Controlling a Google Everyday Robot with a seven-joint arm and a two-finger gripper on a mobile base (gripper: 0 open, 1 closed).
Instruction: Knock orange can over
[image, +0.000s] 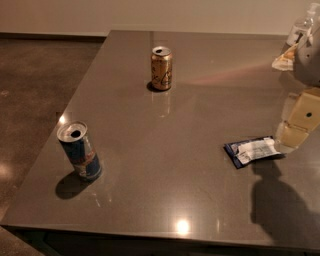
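- Orange can (161, 68) stands upright at the table's (165, 200) far middle, apart from everything.
- Gripper (298, 125) hangs at the right edge, beside a packet (254, 151); it is fully open.
- Risk: a low sweep may drag the packet, or merely slide the can.
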